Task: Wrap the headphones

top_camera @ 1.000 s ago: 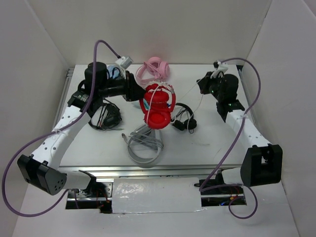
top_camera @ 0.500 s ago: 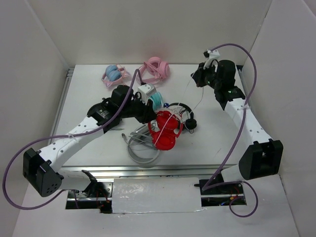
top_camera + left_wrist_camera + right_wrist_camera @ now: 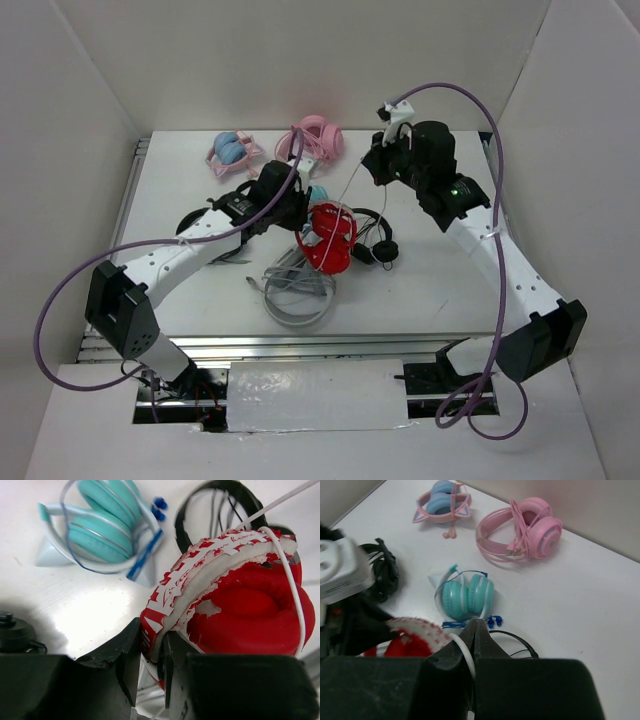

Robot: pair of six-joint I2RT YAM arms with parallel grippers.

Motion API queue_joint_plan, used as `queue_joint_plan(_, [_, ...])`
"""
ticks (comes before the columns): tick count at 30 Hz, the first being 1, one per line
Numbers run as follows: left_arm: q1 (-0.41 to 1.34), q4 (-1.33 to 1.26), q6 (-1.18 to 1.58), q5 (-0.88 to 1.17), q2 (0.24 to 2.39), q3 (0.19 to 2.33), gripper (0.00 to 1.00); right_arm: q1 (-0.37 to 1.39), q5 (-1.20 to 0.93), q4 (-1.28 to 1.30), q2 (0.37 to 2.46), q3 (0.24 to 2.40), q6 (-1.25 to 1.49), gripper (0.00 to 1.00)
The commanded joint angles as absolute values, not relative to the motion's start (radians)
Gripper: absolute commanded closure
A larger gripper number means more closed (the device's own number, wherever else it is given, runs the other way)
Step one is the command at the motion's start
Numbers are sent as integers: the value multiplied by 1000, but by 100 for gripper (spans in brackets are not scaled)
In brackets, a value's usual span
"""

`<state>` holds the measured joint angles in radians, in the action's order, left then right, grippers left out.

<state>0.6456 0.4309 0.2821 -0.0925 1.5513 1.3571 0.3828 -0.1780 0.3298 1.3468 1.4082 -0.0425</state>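
Observation:
The red headphones (image 3: pixel 328 240) are held above the middle of the table, their headband padding worn white and peeling (image 3: pixel 220 560). My left gripper (image 3: pixel 300 215) is shut on the headband's end (image 3: pixel 150 652). A thin white cable (image 3: pixel 350 190) runs taut from the headphones up to my right gripper (image 3: pixel 372 165), and passes over a red cup (image 3: pixel 290 585). In the right wrist view my right gripper (image 3: pixel 474 625) is shut on the white cable (image 3: pixel 465 655), with the red headphones (image 3: pixel 405 647) low on the left.
Teal headphones (image 3: pixel 318 193) lie just behind the red ones. Pink headphones (image 3: pixel 315 140) and pink-blue cat-ear headphones (image 3: pixel 232 150) lie at the back. Small black on-ear headphones (image 3: pixel 375 240) lie right of centre, grey headphones (image 3: pixel 295 295) in front, and a black set (image 3: pixel 382 575) to the left.
My left gripper carried the red headphones forward and then back toward the middle. My right gripper moved left along the back with the white cable in it.

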Motion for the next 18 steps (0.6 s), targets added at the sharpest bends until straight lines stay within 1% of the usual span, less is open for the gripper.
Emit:
queue_joint_plan(1, [631,454,362,-238,1581,1469,100,451,-92,391,1292,1499,-37,100])
queue_joint_plan(5, [601,508,425,-256,1666,1635,100,543,-91,431,1287,1532,-38,100])
queue_joint_plan(8, [598,537,454,-285,1699,1715,100,616,-3,448,1276,1542,-38,100])
queue_joint_plan(9, [597,544,463,-294,1703,1732,100,630,61,459,1273,1543,-35,100])
queue_joint_plan(11, [589,545,468,-291,1701,1756,100,664,93,468,1263,1540,-23,100])
queue_joint_plan(14, [577,531,512,-296,1686,1772,100,704,104,485,1238,1513,-11,100])
queue_joint_plan(18, [551,537,561,-333,1692,1828,100,753,78,442,1198,1434,-2,100])
